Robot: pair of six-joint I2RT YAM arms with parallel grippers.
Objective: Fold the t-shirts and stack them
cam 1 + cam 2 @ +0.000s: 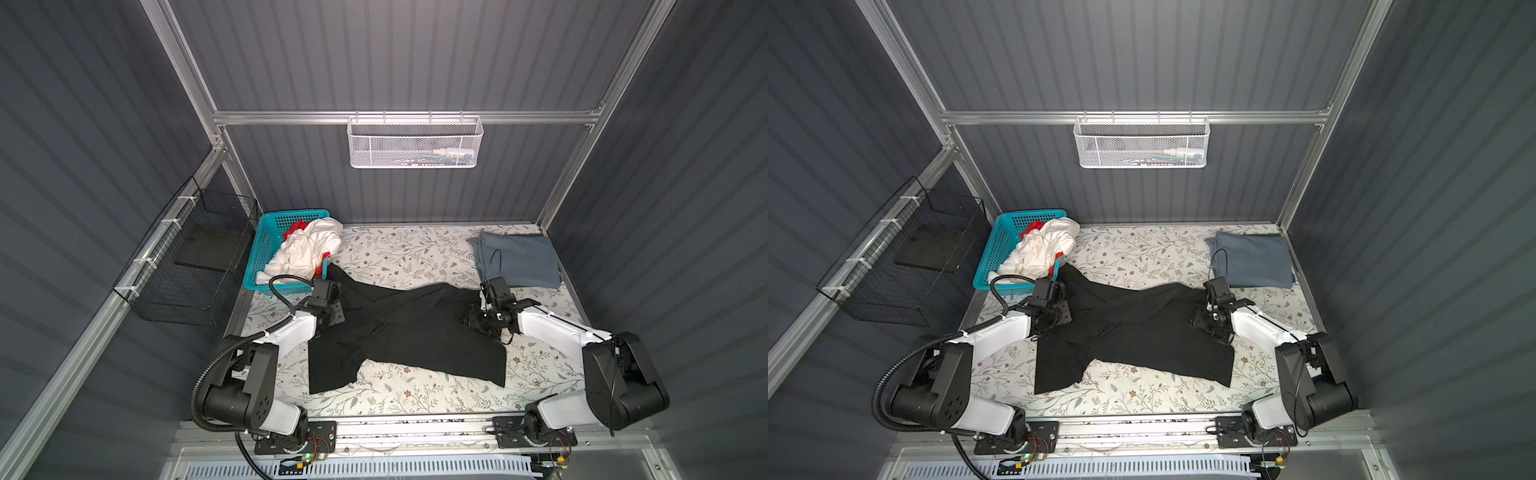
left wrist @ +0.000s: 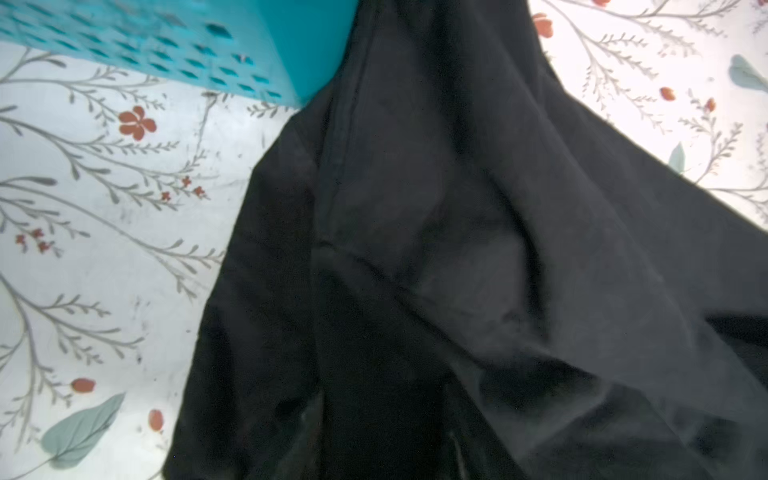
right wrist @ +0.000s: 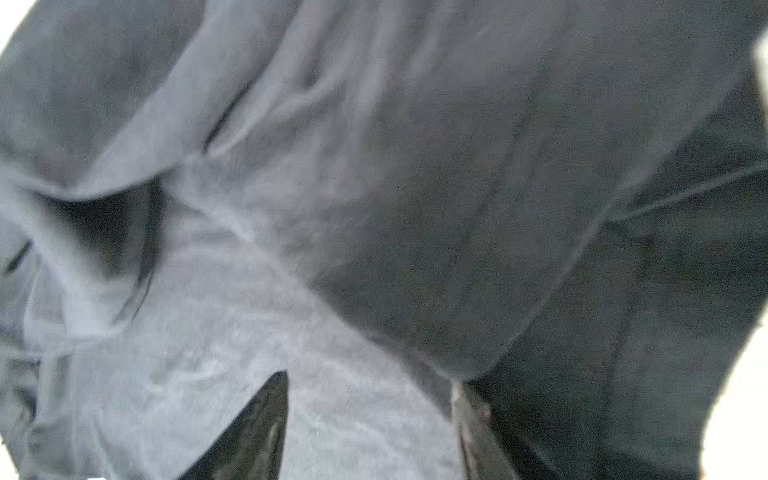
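A large black t-shirt point(image 1: 407, 332) point(image 1: 1133, 336) lies crumpled and spread across the middle of the floral table. My left gripper point(image 1: 337, 314) point(image 1: 1064, 314) is down on its left part, close to the teal basket. In the left wrist view the black t-shirt point(image 2: 457, 249) covers the fingers, so their stance is unclear. My right gripper point(image 1: 469, 322) point(image 1: 1198, 320) rests on its right part. In the right wrist view my right gripper point(image 3: 370, 380) has its fingers apart, with the black t-shirt point(image 3: 540, 208) lying between them. A folded blue-grey t-shirt point(image 1: 519, 257) sits at the back right. A white t-shirt point(image 1: 303, 249) and a red one point(image 1: 296, 227) are bunched in the basket.
The teal basket point(image 1: 257, 245) point(image 2: 166, 41) stands at the back left, touching the black shirt's sleeve. A black wire rack point(image 1: 187, 266) hangs on the left wall and a white mesh basket point(image 1: 415, 143) on the back wall. Bare table point(image 1: 415, 395) shows along the front.
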